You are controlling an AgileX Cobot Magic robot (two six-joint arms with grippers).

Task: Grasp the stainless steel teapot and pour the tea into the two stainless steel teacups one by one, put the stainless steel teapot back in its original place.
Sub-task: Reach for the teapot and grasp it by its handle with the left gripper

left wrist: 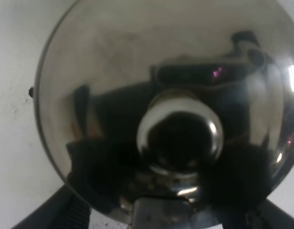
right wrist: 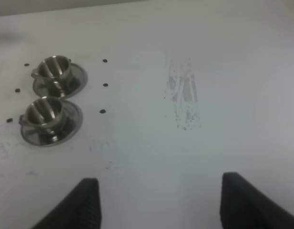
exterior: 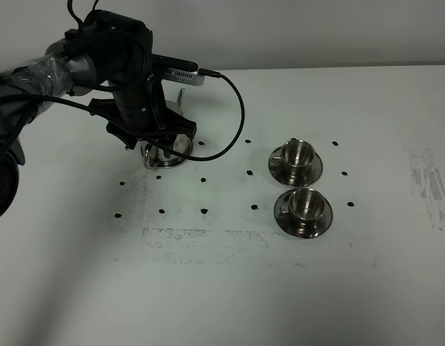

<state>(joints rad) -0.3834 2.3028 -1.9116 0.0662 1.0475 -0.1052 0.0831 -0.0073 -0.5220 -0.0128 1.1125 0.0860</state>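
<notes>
The left gripper (exterior: 159,140) hides most of the stainless steel teapot (exterior: 169,156) from you; its blurred lid (left wrist: 113,71) is cut off.

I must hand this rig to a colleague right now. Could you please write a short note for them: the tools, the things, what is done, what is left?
Left tool: right above the lid of the stainless steel teapot; I cannot tell whether it grips.
Right tool: open, empty, above the bare table.
Cups: far teacup and near teacup, both upright, to the right of the teapot.
Done: only the approach, it seems; no tea shows in either cup.
Left: both pours, then putting the teapot back in its place.
</notes>
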